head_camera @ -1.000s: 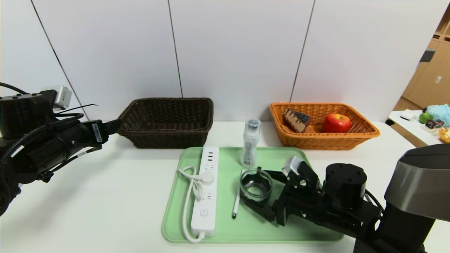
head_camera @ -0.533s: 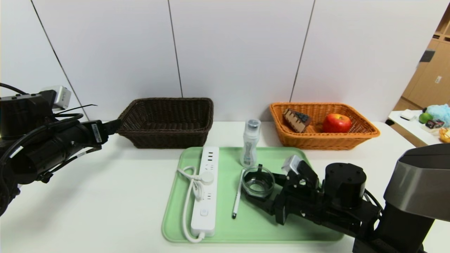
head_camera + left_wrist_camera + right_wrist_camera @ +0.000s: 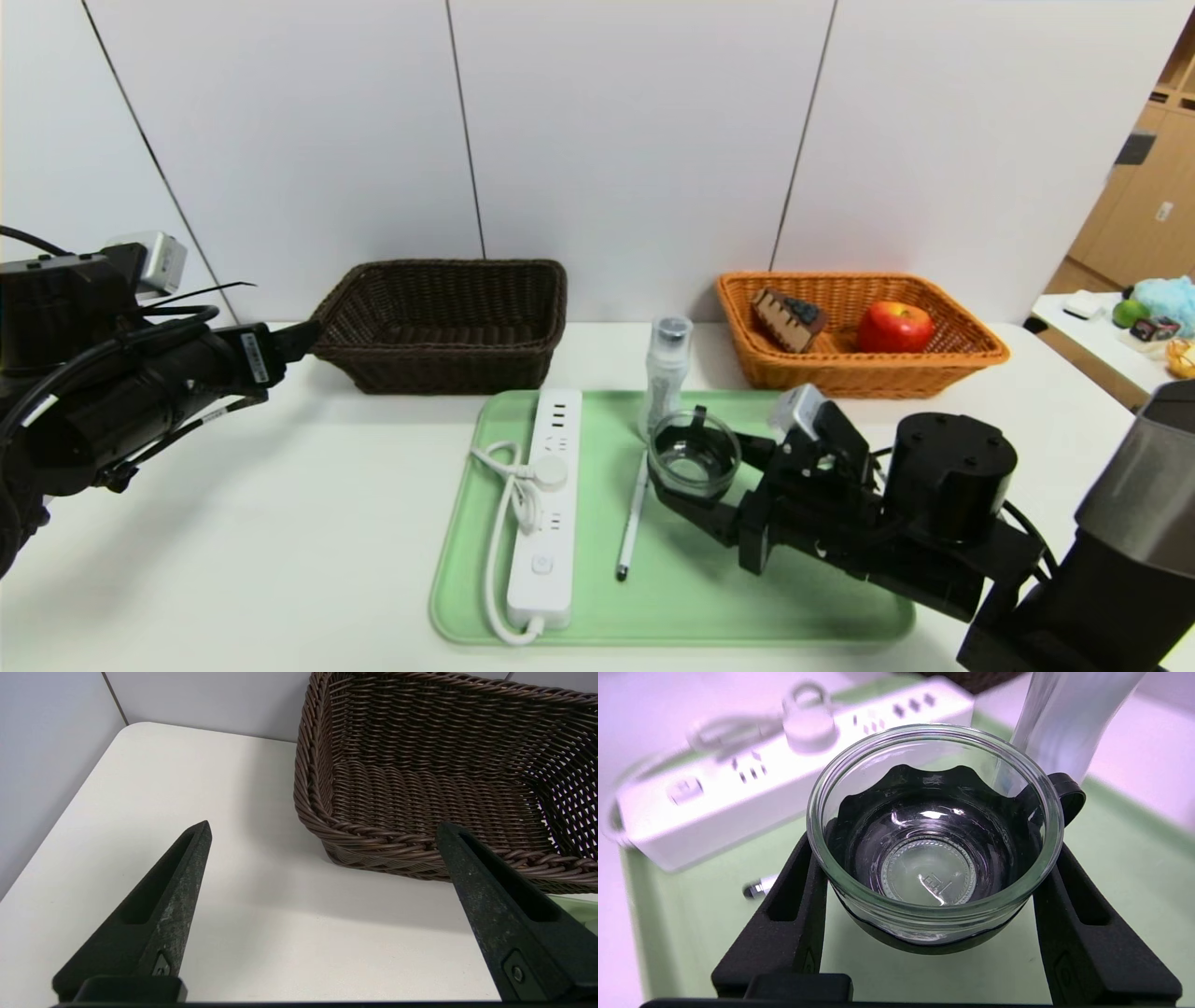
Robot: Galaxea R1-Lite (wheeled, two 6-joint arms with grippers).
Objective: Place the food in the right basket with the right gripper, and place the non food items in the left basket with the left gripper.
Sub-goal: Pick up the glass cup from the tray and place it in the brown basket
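My right gripper (image 3: 690, 464) (image 3: 931, 858) is shut on the small round glass dish (image 3: 694, 455) (image 3: 931, 830), holding it upright a little above the green tray (image 3: 747, 597) (image 3: 1134, 858). Just behind the dish stands the clear bottle (image 3: 665, 378) (image 3: 1064, 723). On the tray lie the white power strip (image 3: 551, 495) (image 3: 738, 788) and the pen (image 3: 632, 523) (image 3: 756, 889). The apple (image 3: 894, 327) and cake wedge (image 3: 787, 319) sit in the orange basket (image 3: 971, 353). My left gripper (image 3: 303, 338) (image 3: 324, 828) hangs open and empty beside the dark brown basket (image 3: 439, 369) (image 3: 420, 765).
The white wall runs close behind both baskets. A side table (image 3: 1092, 341) with small items stands at the far right. Bare white tabletop lies left of the tray and in front of the brown basket.
My right gripper has closed on the glass dish and raised it off the tray, carrying it slightly back toward the bottle. The left arm has barely moved.
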